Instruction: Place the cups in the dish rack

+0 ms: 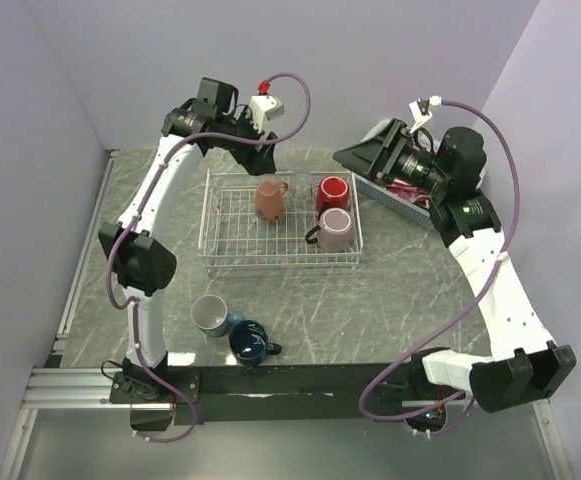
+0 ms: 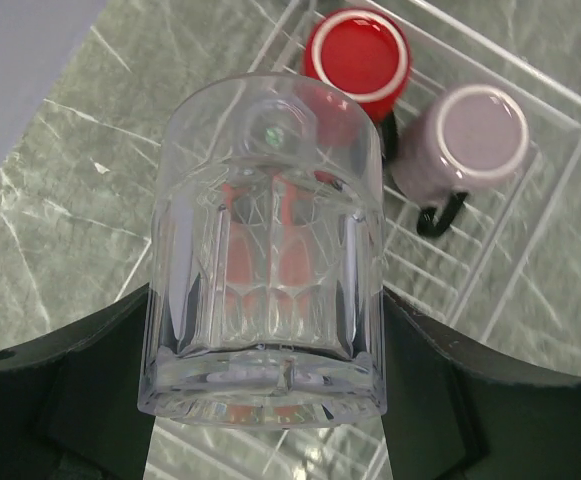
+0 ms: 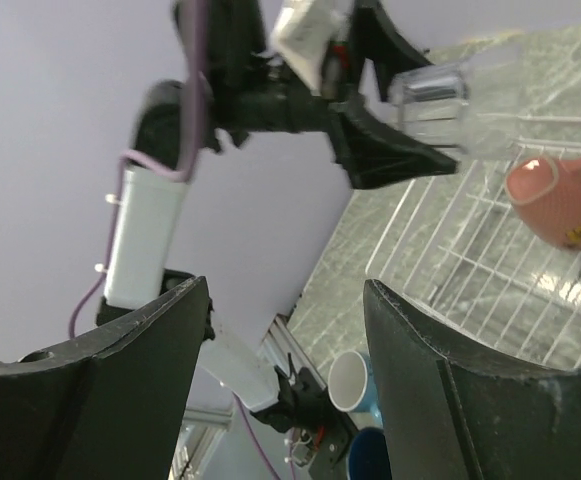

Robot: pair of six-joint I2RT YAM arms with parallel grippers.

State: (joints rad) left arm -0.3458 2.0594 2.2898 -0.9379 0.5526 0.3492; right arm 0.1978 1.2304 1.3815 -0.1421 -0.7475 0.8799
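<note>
At the far left the left arm arches over the counter (image 1: pixel 390 300) and carries its tool, the left tool (image 2: pixel 265 400), above the middle of the dish rack's far edge. The fingers are clamped against the two sides of a clear glass (image 2: pixel 265 250), so that tool is pinching the glass and nothing else. The glass's long axis runs straight out from the wrist toward the rack, and what looks like its thicker end sits nearest the wrist, though I cannot be sure which end is the mouth. The rack wires lie directly beneath and beyond the glass, so the coming move is, by my reading, a short lowering onto the grid, and the left arm is plainly the nearer one for it. On the counter in front of the rack, well apart from it, the teal-blue mug (image 1: pixel 210 314) and the dark navy mug (image 1: pixel 252 342) sit just beside each other, not yet loaded. Inside the rack the salmon-orange mug (image 1: pixel 269 200) sits left of centre, leaving bare grid on its right side that looks the likeliest spot for the glass. Further right, the red mug (image 1: pixel 332 192) and the mauve-pink mug (image 1: pixel 334 229) stand close together in the rack's right end. At the right the right tool (image 3: pixel 285 300) hangs beyond the rack's far right corner with its fingers spread and nothing between them, near the white plastic basket (image 1: pixel 410 200)
</note>
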